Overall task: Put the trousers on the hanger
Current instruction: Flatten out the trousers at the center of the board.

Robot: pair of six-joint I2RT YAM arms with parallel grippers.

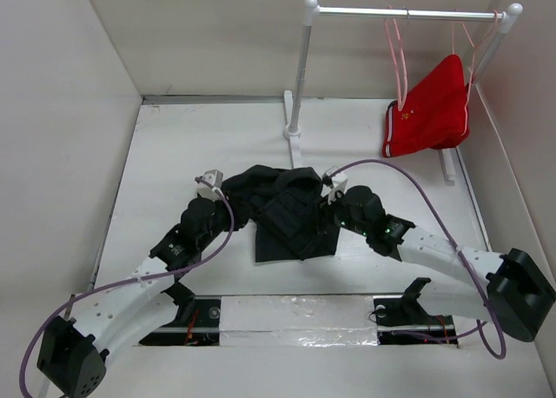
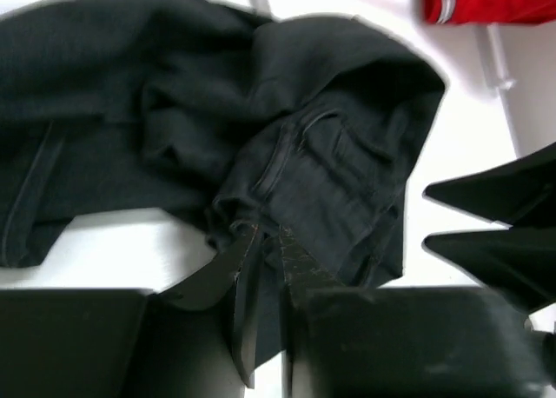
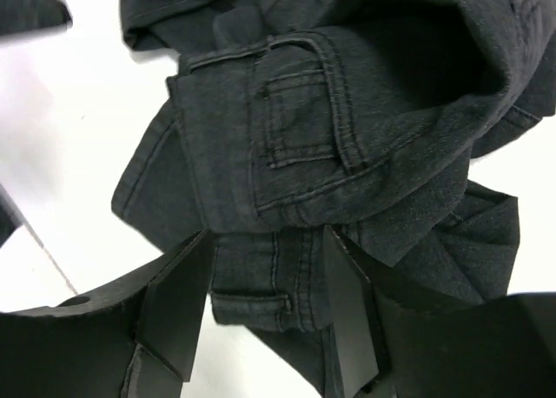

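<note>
The black trousers (image 1: 282, 211) lie in a crumpled heap mid-table, between my two arms. My left gripper (image 2: 265, 230) is at the heap's left edge (image 1: 228, 196), nearly shut but opening above the dark denim, with nothing held between its fingers. My right gripper (image 3: 271, 237) is raised at the heap's right side (image 1: 323, 208), open, with its jaws straddling the waistband (image 3: 261, 285) and its belt loop. The fabric there lies flat, not squeezed. A thin pale-pink hanger (image 1: 399, 59) hangs from the rail at the far right.
A white clothes rack (image 1: 300, 76) stands at the back, its rail (image 1: 400, 13) running right. Red shorts with white trim (image 1: 430, 107) hang there beside a second pink hanger (image 1: 485, 46). White walls close in on the left, back and right.
</note>
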